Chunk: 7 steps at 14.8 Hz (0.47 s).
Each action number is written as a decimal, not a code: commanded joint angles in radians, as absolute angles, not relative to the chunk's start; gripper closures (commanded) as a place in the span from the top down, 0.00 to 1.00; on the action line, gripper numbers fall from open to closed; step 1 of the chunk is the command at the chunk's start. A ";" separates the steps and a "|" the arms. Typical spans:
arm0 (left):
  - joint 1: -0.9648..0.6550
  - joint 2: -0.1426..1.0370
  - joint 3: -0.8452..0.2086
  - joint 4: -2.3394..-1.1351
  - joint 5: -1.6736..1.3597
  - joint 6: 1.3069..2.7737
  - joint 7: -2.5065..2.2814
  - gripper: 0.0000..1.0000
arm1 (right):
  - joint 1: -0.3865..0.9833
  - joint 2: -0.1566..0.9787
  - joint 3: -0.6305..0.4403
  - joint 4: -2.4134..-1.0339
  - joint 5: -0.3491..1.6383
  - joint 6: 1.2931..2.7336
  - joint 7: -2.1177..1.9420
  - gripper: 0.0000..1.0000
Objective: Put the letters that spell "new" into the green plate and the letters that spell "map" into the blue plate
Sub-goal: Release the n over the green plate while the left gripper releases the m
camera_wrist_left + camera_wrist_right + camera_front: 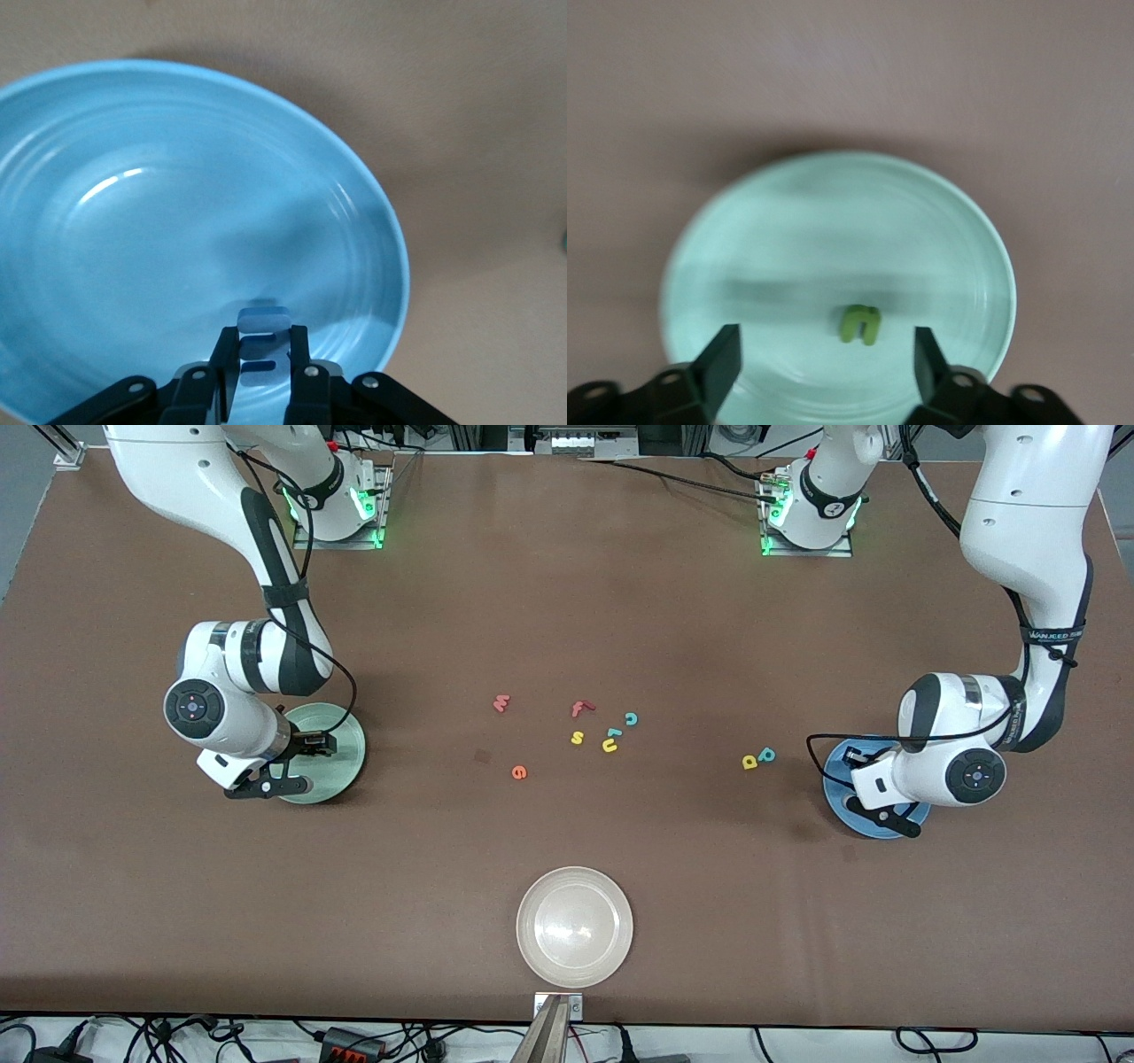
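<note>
My right gripper [826,345] stands open just over the pale green plate [833,221], and the green n [860,323] lies on the plate between its fingers, free of both. My left gripper [263,335] is shut on the blue m [263,319], which it holds low over the blue plate [133,221]. On the bare table between the plates lie the pinkish w [501,703] and the orange e [519,772]. The yellow a [749,762] and teal p [767,755] lie side by side near the blue plate [837,793]. The green plate [341,766] is at the right arm's end.
A red f [580,708], a teal c [631,718], a yellow s [577,737] and a yellow u [609,746] are clustered mid-table. A cream-white plate [575,926] sits near the table's front edge, nearest the front camera.
</note>
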<state>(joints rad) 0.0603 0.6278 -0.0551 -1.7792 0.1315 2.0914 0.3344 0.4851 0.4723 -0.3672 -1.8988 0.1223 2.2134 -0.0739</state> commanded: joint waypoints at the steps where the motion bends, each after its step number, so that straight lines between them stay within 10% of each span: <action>1: 0.071 0.604 -0.071 -1.787 0.143 2.086 0.321 1.00 | 0.550 0.498 -0.360 -1.761 0.138 2.117 -0.045 1.00; 7: 0.060 0.549 -0.084 -1.741 0.149 2.021 0.353 1.00 | 0.705 0.630 -0.359 -1.607 0.144 2.119 0.200 1.00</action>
